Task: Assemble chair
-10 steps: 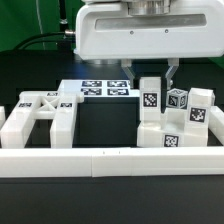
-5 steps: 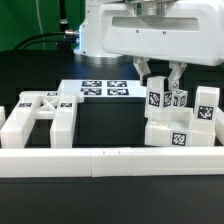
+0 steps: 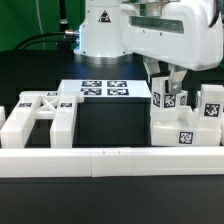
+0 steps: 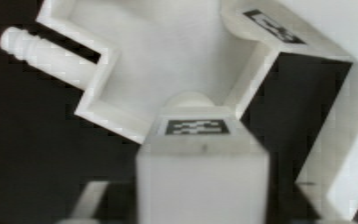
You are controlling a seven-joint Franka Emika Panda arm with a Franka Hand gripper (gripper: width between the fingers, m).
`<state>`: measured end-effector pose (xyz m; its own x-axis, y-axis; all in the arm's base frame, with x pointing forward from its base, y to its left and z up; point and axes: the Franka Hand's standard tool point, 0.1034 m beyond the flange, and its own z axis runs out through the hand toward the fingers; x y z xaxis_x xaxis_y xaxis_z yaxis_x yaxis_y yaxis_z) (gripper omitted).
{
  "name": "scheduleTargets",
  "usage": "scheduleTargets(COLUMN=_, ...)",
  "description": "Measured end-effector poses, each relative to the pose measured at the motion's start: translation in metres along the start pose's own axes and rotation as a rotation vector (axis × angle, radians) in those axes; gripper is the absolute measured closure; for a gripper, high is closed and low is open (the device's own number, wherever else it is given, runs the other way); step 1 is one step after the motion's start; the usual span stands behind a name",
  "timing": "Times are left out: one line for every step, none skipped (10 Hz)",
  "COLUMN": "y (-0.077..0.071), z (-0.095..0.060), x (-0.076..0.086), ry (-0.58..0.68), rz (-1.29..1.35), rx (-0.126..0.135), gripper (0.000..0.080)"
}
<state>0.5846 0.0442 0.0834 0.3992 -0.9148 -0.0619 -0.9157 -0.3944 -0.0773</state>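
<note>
Exterior view: the gripper (image 3: pixel 167 82) hangs directly above the partly built chair (image 3: pixel 188 130) at the exterior view's right. Its fingers straddle an upright square post (image 3: pixel 160 100); whether they clamp it cannot be told. Wrist view: the post runs vertically between the fingers, with a pegged white slab (image 4: pixel 158 60) beyond.

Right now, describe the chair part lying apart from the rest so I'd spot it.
Follow the front rail to the exterior view's left end. Just behind it lies the frame, alone: open bars, unlike the solid tagged blocks at the right.
</note>
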Motion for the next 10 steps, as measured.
scheduleTargets(y=0.0000, z=-0.0001, x=0.0001, ry=0.000, rz=-0.065, rx=0.000, gripper=0.0342)
scheduleTargets(y=-0.0003, z=0.0000, x=-0.0005, ry=0.000, rz=-0.073, rx=0.000, gripper=0.0193)
scheduleTargets(y=-0.0001, z=0.0001, x=-0.0003, ry=0.000, rz=-0.144, rx=0.000, gripper=0.0193)
scheduleTargets(y=0.0000, z=0.0002, x=-0.0003, ry=0.000, rz=-0.195, rx=0.000, gripper=0.0157)
scheduleTargets(y=0.0000, z=0.0002, x=-0.0002, ry=0.000, rz=-0.277, rx=0.000, gripper=0.0157)
scheduleTargets(y=0.0001, z=0.0002, x=0.0001, ry=0.000, rz=-0.372, rx=-0.001, gripper=0.0151)
scheduleTargets(y=0.0003, z=0.0001, x=0.0009, ry=0.005, rz=-0.521, rx=-0.004, gripper=0.0151)
scheduleTargets(y=0.0002, z=0.0003, x=0.0010, ry=0.012, rz=-0.647, rx=-0.006, gripper=0.0151)
scheduleTargets(y=-0.0002, z=0.0017, x=0.0007, ry=0.030, rz=-0.735, rx=0.005, gripper=0.0151)
scheduleTargets(y=0.0021, z=0.0039, x=-0.0024, ry=0.027, rz=-0.782, rx=0.001, gripper=0.0151)
